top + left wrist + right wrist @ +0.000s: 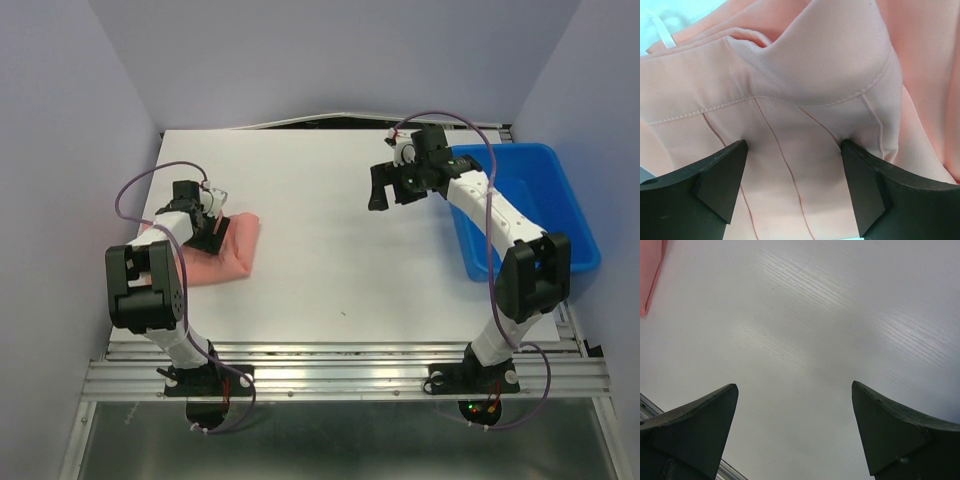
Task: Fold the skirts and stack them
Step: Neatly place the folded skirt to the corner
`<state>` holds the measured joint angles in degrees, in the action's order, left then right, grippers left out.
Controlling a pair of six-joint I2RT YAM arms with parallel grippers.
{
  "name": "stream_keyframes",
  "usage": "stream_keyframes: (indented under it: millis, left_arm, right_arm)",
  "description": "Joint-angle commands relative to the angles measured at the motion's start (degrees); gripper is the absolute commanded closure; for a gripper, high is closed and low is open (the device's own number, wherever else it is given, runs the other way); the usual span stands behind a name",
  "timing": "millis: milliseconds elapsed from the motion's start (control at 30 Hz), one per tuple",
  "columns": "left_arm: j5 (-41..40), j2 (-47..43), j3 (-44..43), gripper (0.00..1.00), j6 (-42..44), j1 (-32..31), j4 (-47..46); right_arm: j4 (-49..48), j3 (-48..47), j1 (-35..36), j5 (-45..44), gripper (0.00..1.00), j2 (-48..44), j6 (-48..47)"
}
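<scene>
Skirt (228,252) of salmon pink lies as a compact bundle at the left side of the white surface (340,260) in the top view. The left claw (208,232) is low on its far end, probably to press the cloth flat or to take an edge for a fold. The right claw (393,186) hangs above the bare surface, well apart from the skirt and just beside the blue bin (578,210). I judge it waits there so that it does not disturb the other arm. I cannot see into the whole bin, because the arm covers a part of it.

In the left wrist view the skirt (815,100) fills almost the whole picture. A stitched band with pleat lines below it runs across, and a white ribbon (662,32) shows at the top left. The left claw (794,146) is spread wide. Its two dark fingers (720,185) stand on either side of a pleated strip and seem to rest on the cloth, but nothing is pinched between them. A hold would need them to come together on a fold of cloth.

In the right wrist view the right claw (792,387) is fully apart and holds nothing. Under it is only the surface (815,330), and a pink corner of the skirt (650,275) shows at the top left edge.

The fold looks near finished, but I see only one skirt on the surface, so stacking is not yet possible to judge.
</scene>
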<state>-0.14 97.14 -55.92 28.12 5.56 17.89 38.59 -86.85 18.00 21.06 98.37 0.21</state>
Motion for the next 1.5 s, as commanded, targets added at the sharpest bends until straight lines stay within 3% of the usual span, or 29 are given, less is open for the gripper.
stream_keyframes:
  millis: [0, 233, 567, 700, 900, 1133, 1467]
  left_arm:
    - [-4.4, 4.4, 10.8, 0.12, 7.6, 2.6, 15.4]
    - [-6.2, -2.2, 17.7, 0.13, 11.6, 3.8, 16.7]
    - [-8.2, -16.0, 20.0, 0.13, 13.9, 5.2, 20.0]
    - [-7.6, -17.2, 19.1, 0.13, 14.2, 5.3, 21.3]
    - [-1.2, -11.9, 11.9, 0.17, 10.6, 5.2, 26.0]
    - [7.8, -2.1, 2.1, 0.20, -0.1, 5.2, 29.9]
    - [4.4, 1.6, 0.4, 0.21, -5.7, 5.3, 25.3]
  right_arm:
    - [0.6, -2.8, -0.3, 0.9, 0.00, -3.1, -0.5]
    - [1.4, -3.2, -0.3, 1.1, 0.00, -3.8, -0.4]
    - [2.7, -4.1, -0.3, 1.4, 0.00, -4.2, 1.6]
    - [2.5, -4.0, -0.3, 1.6, 0.00, -4.0, 1.7]
    - [2.3, -3.9, -0.3, 1.4, 0.00, -2.8, 1.8]
    - [2.5, -4.2, -0.3, -0.1, 0.00, -2.3, 0.9]
    - [2.6, -4.3, -0.3, -0.8, 0.00, -1.9, 0.7]
